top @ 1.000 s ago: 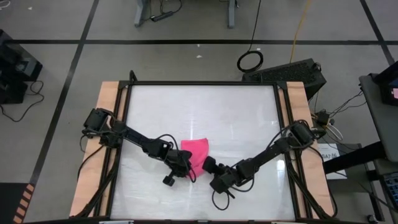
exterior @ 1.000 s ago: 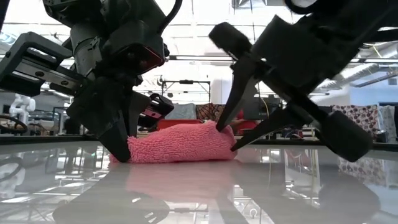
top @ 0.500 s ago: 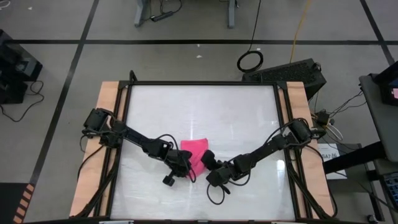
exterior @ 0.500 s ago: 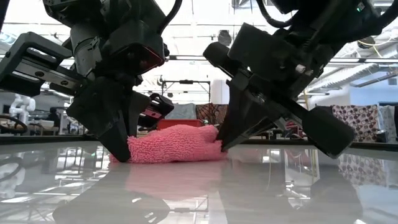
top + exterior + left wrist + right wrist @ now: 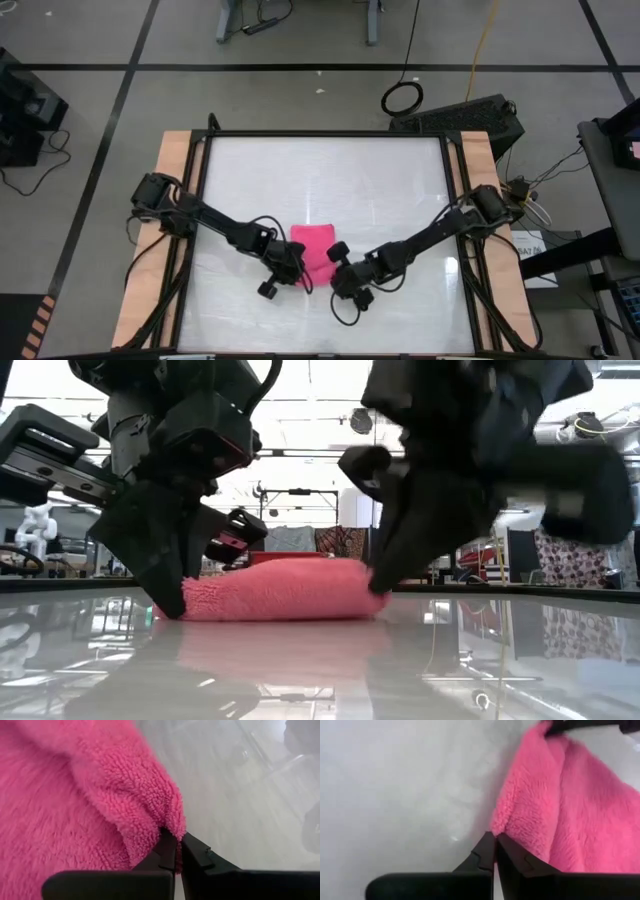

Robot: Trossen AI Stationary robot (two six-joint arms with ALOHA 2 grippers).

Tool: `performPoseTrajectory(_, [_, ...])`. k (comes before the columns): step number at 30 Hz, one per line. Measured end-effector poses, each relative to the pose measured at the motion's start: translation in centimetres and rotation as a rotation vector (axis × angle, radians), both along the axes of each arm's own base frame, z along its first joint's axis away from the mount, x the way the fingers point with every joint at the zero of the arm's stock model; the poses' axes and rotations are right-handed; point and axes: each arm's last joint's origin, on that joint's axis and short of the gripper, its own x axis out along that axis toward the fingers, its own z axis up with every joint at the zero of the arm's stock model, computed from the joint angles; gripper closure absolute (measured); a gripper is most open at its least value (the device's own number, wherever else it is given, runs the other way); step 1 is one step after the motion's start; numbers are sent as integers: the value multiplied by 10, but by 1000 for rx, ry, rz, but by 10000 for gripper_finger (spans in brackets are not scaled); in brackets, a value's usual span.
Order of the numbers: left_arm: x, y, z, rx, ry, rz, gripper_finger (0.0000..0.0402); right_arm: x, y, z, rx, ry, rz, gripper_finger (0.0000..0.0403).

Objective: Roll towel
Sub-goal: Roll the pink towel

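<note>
left tool [image 5: 174, 851]: clenched on towel [image 5: 313, 252] corner | right tool [image 5: 495, 849]: clenched on opposite corner | towel: bunched on table [image 5: 400, 180], directly between both tools, long axis tool-to-tool | both arms equally near; roll likely proceeds away from pinched edge

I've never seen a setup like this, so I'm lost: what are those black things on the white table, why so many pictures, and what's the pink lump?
Those are two robot arms working at a table. One picture looks straight down from above, one looks level across the tabletop, and two come from cameras on the arms' wrists. The pink lump is a small fluffy towel, partly folded over itself. The left gripper has its jaws shut on one corner of it. The right gripper has its jaws shut at the opposite edge, pinching the cloth there. Both arms hold the towel low on the table, one at each end.
</note>
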Motion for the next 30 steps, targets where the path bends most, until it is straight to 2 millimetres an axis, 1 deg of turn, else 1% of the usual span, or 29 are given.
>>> performPoseTrajectory(2, [-3,1,7,9,-9,6,391,0,1,8,108,-3,-31,402])
performPoseTrajectory(7, [-4,2,20,2,-48,12,391,0,0,15,236,13,-89,402])
performPoseTrajectory(11, [-4,2,21,-25,-27,65,391,3,-7,16,390,76,-149,403])
performPoseTrajectory(15, [-3,3,21,-63,6,132,391,4,-15,12,475,108,-263,403])
performPoseTrajectory(18, [-3,1,22,-112,26,152,391,5,-17,11,548,113,-307,403])
performPoseTrajectory(25, [3,-2,28,-238,10,169,391,4,-13,11,626,137,-399,403])
performPoseTrajectory(30, [6,4,29,-279,24,230,391,2,-12,10,663,171,-472,402])
